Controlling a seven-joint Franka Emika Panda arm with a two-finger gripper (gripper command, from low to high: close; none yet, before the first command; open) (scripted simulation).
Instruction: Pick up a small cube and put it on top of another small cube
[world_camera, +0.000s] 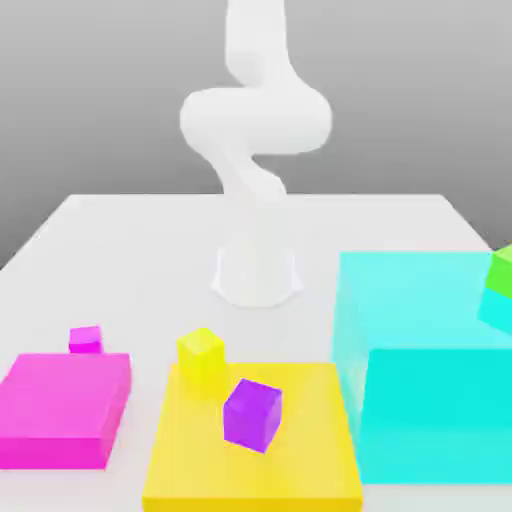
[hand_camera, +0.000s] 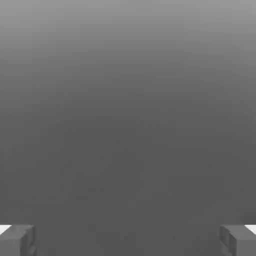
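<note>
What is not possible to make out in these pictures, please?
- Green cube, exterior view: the right edge cuts it off.
- Big cyan block, exterior view: its far end on that side is cut off too.
- Small magenta cube, exterior view: the flat magenta block hides its foot.
- Yellow slab, exterior view: the purple cube hides part of its top.

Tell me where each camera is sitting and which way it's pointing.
Exterior view: off the arm, across the table from the robot's base, looking slightly down over the coloured blocks and cubes towards it; the white arm stands beyond them.
Hand view: on the hand, looking out between the open gripper's two fingers at plain grey.
Shared: parts of the robot and grey background, though I can't tell whether it's the same patch.
</note>
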